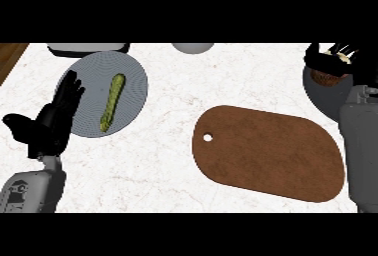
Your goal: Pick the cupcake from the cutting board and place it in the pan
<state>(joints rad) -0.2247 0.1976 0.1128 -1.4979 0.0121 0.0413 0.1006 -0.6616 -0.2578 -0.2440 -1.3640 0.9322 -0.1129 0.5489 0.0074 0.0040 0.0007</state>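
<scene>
The brown cutting board (269, 152) lies bare on the marble counter at centre right. My right hand (325, 61) is at the upper right, fingers curled round the cupcake (326, 77), whose brown base and pale top show between them. It hovers over the dark grey pan (319, 95), which is mostly hidden by my right forearm (360, 145) at the right edge. My left hand (52, 122) rests open at the left, fingers up, beside a grey plate.
A grey plate (129, 85) at the upper left holds a long green vegetable (112, 102). A white box with a dark rim (87, 48) and a pale round object (193, 47) sit at the back edge. A wooden strip (9, 57) runs along the far left.
</scene>
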